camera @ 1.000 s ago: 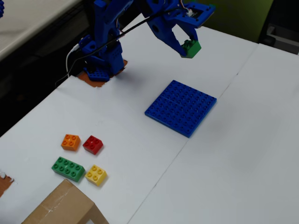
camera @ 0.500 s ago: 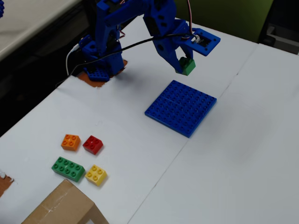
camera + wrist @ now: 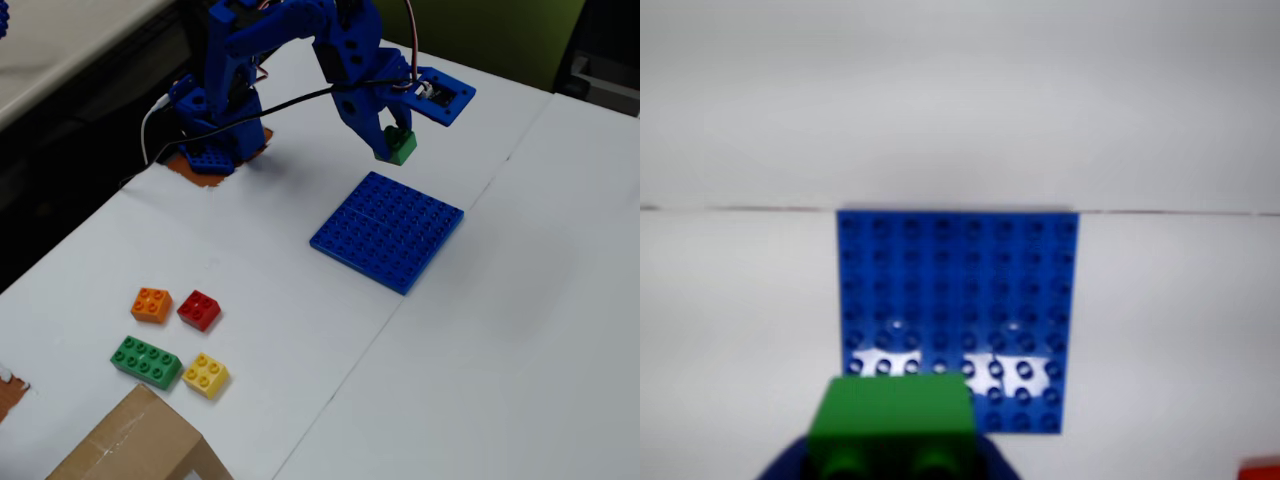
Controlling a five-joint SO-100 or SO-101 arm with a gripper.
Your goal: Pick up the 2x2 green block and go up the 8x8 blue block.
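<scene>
My gripper [image 3: 393, 143] is shut on the 2x2 green block [image 3: 400, 146], holding it in the air just beyond the far edge of the 8x8 blue block [image 3: 388, 230]. In the wrist view the green block [image 3: 892, 425] fills the bottom edge, gripped between blue fingers, and hangs over the near rim of the blue plate [image 3: 958, 290], which lies flat on the white table. The gripper's fingertips are mostly hidden behind the block.
At the front left of the table lie an orange brick [image 3: 151, 304], a red brick [image 3: 200, 309], a longer green brick [image 3: 146, 362] and a yellow brick [image 3: 205, 375]. A cardboard box [image 3: 135, 445] sits at the bottom edge. The arm's base [image 3: 215, 130] stands at the back left.
The gripper has come down with the green block, from high above the table to just over the blue plate's far edge. The bricks and the plate have stayed put.
</scene>
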